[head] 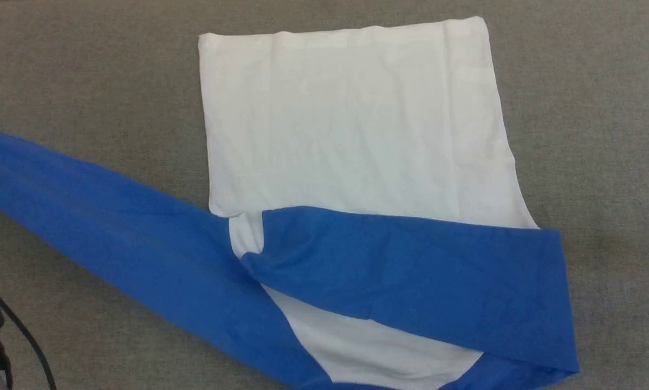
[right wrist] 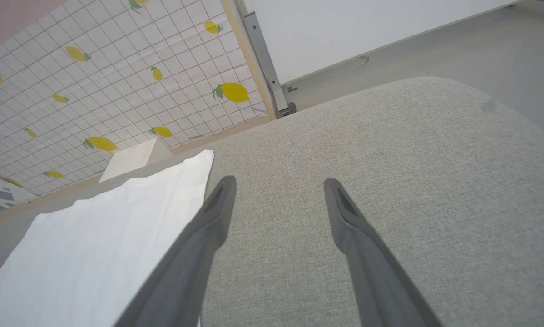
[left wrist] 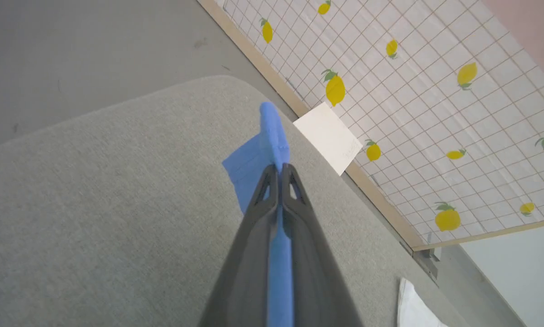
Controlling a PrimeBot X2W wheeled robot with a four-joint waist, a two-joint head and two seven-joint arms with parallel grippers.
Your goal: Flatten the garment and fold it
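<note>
From the head: garment [head: 357,119] spread on the grey mat [head: 86,70]. White body flat at the far side. 1 blue sleeve folded across the near part. The other blue sleeve [head: 113,216] stretched long to the left, seemingly raised off the mat at its end. Soft, light and floppy by the look. Likely to sag and wrinkle, not to break or slip away. Best held at a sleeve end or a hem corner, with just a small pinch of cloth.

From the left wrist: left gripper [left wrist: 279,169] pinched tight on the blue sleeve end, a bit of cloth poking out past the tips and more running back between the 2 fingers. Held up over the mat, pointing toward its edge and the lemon-print sheet [left wrist: 435,91] beyond.

From the right wrist: right gripper [right wrist: 279,184] spread wide, holding nothing. Well above bare mat, just right of the white body. Fingers pointing far and tipped down a little. Not touching the cloth edge.
</note>
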